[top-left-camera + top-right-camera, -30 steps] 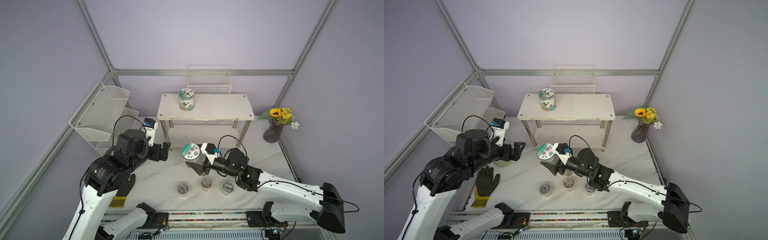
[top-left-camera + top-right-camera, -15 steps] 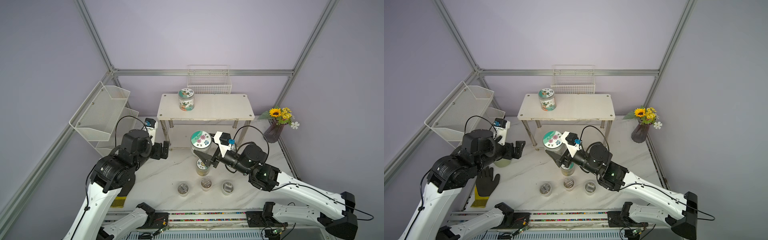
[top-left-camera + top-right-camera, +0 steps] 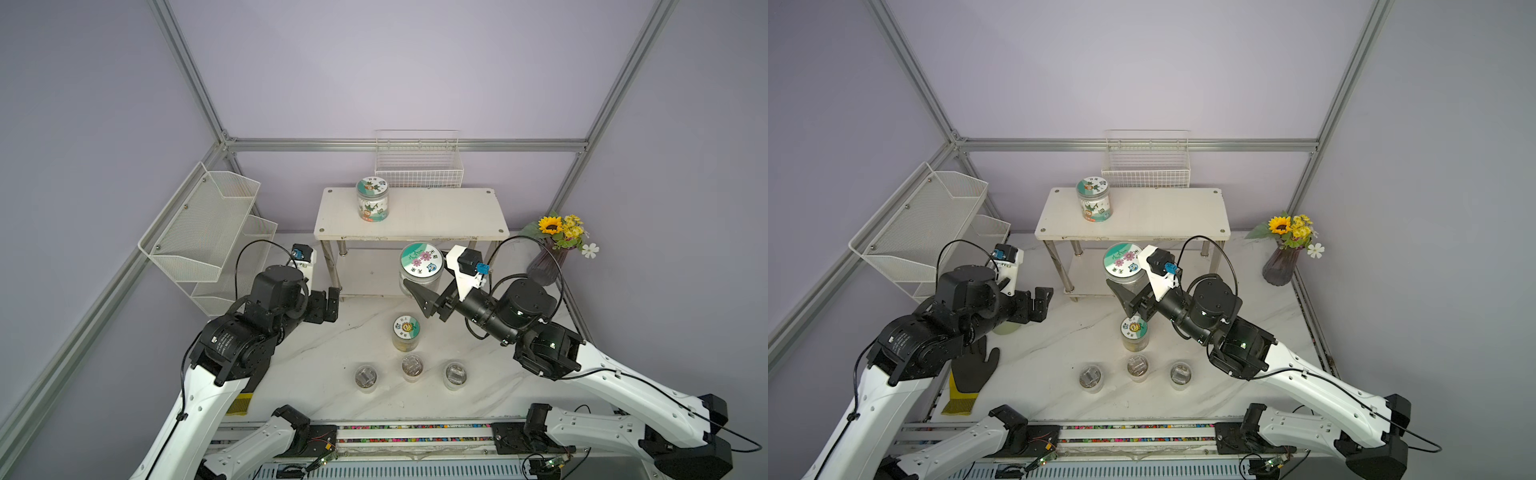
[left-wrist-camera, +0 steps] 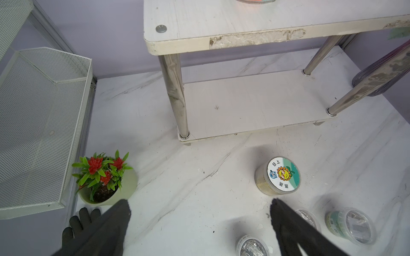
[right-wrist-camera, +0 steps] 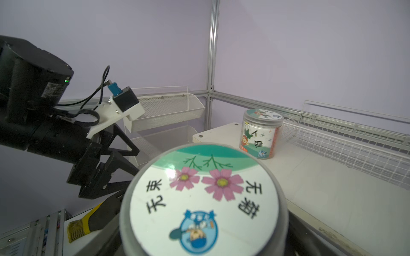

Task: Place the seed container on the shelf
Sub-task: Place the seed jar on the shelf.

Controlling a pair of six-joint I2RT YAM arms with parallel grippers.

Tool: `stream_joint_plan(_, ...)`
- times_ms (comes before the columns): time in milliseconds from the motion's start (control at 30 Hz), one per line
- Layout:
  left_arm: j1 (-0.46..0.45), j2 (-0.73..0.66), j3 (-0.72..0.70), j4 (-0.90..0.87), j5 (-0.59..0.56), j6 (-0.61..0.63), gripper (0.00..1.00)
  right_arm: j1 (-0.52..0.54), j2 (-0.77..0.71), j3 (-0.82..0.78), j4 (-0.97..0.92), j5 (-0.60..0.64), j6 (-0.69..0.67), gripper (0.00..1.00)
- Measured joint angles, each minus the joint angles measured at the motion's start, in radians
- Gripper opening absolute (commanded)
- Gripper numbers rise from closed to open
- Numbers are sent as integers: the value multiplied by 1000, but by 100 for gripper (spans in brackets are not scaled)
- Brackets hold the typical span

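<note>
The seed container (image 3: 420,266) is a clear round jar with a broad white lid. The lid has a green band, two pink flowers, black characters and a small blue cartoon figure. The right gripper (image 3: 422,291) holds it upright off the table, with its black fingers pressed against the clear wall under the lid. In both top views the jar hangs just in front of the shelf (image 3: 415,216), at 6 o'clock from the top board's front edge. It rests on neither board.

The right wrist view shows the lid (image 5: 204,199) close enough to read its print, with the shelf's top board (image 5: 310,177) behind it. On that board stands a second jar (image 5: 259,133), tall and leaf-printed, at the board's 10 o'clock corner in the top views. The left wrist view does not show the held container. It shows the bare lower board (image 4: 255,104) and a red-flowered potted plant (image 4: 104,181) that the left arm mostly hides from above. It also shows a sunflower-lidded jar (image 4: 280,176) on the table, at 6 o'clock from the held one. A black glove (image 3: 976,370) shows in a top view.

The left gripper (image 3: 326,303) hovers at 9 o'clock from the held jar, its jaws spread wide and holding nothing (image 4: 199,204).
</note>
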Motion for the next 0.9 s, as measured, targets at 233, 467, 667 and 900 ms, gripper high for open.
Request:
stream_joint_plan(233, 0, 4, -45, 56, 2, 2, 100, -106, 66, 103, -4, 1, 2, 72)
stream_joint_plan(467, 1, 0, -142, 123, 11, -1, 100, -251, 156, 151, 3, -67, 21, 72)
stream_joint_plan(667, 5, -12, -181, 155, 11, -5, 100, -334, 235, 153, 50, -126, 33, 72)
stream_joint_plan(900, 11, -35, -190, 152, 9, -6, 100, -372, 357, 196, 103, -174, 50, 72)
